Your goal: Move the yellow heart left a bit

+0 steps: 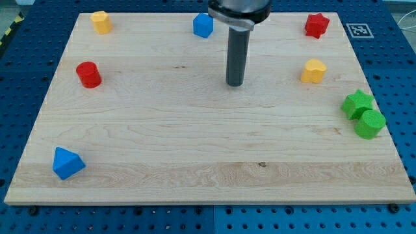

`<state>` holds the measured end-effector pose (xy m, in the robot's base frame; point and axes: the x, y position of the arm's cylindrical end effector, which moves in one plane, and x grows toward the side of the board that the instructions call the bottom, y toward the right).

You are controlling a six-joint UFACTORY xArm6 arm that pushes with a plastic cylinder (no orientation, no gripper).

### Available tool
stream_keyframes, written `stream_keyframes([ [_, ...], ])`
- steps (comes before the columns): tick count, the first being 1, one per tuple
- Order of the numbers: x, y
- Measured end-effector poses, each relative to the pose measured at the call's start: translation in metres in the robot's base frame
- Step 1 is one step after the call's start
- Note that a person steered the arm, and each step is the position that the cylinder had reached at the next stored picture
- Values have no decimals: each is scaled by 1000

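My tip sits mid-board, touching nothing; it's a bare rod, nothing to open or grip with. Off to its right, well apart and about level, the yellow heart. To push left, I'd judge the tip must first get round to the heart's right side.

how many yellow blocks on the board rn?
2: a yellow pentagon-like block at the view's top left corner, and the yellow heart block right of my tip. The rod could hide something small.
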<state>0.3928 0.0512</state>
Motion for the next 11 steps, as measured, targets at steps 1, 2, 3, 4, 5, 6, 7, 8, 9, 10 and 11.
stream_keyframes([
  [1, -20, 2],
  [2, -43, 22],
  [3, -60, 60],
  [4, -61, 115],
  [5, -61, 162],
  [6, -51, 178],
  [7, -12, 170],
  [8, 8, 135],
  [9, 14, 108],
  [10, 3, 115],
  [11, 1, 116],
])
